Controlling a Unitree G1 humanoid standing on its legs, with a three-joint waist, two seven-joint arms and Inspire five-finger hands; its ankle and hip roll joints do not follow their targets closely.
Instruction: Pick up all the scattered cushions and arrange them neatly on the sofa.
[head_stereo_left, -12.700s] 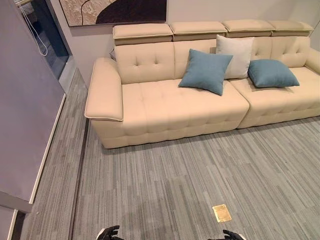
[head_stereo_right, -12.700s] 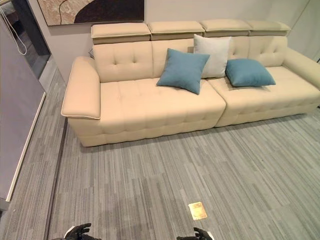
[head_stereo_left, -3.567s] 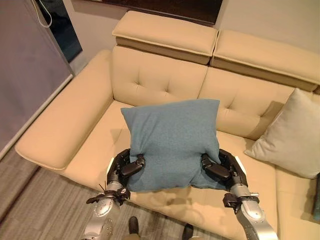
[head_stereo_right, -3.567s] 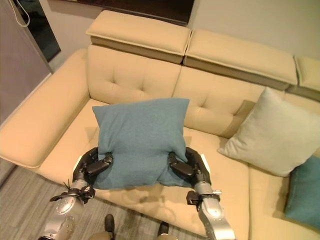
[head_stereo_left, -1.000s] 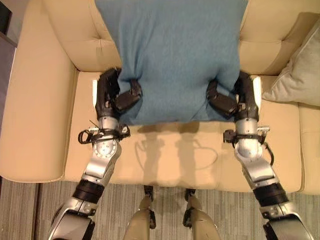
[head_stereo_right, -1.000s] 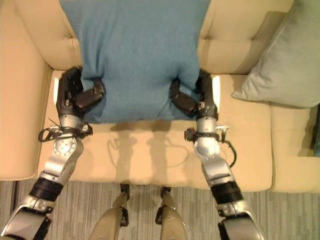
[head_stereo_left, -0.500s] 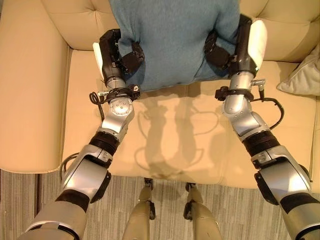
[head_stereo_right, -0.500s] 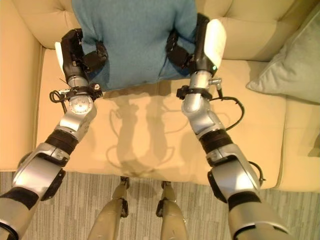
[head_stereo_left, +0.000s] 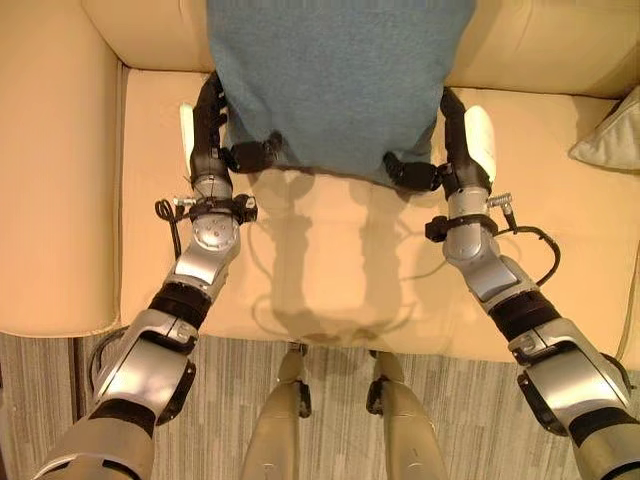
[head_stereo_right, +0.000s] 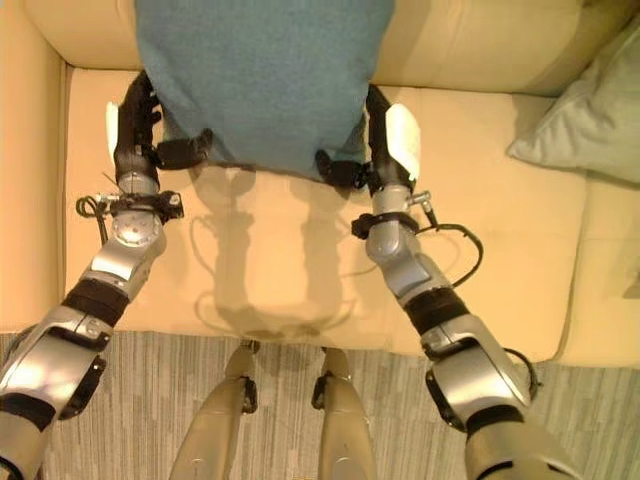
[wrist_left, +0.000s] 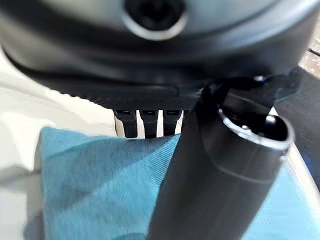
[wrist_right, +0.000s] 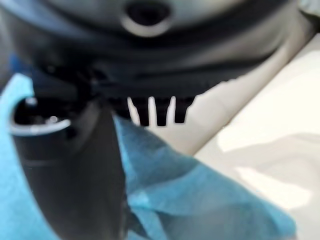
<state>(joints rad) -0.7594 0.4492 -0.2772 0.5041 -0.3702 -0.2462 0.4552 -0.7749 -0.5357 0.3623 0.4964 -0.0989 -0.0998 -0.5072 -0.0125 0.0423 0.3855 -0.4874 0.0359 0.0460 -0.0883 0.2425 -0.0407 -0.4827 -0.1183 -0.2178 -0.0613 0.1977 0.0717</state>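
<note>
Top centre of the frame: the teal cushion (head_stereo_left: 340, 80) stands against the backrest of the cream sofa (head_stereo_left: 60, 170), its lower edge down near the seat. The left hand (head_stereo_left: 212, 140) is opening at the cushion's lower left corner, thumb loose at the edge, fingers up the side. The right hand (head_stereo_left: 455, 150) mirrors it on the lower right corner, thumb loose too, so both are letting go of the cloth. The wrist views still show teal fabric between thumb and fingers on each side.

The key relation: the cushion sits straight ahead of both hands, squarely between them, its lower edge running left to right across the frame. Neither hand is nearer, so the release looks like an even two-handed let-go, pulling back toward the bottom of the frame.

Compared with half a second ago, the cushion sits fuller against the backrest and both hands have eased back toward its lower edge. A pale cushion (head_stereo_left: 610, 140) peeks in at the right edge.
</note>
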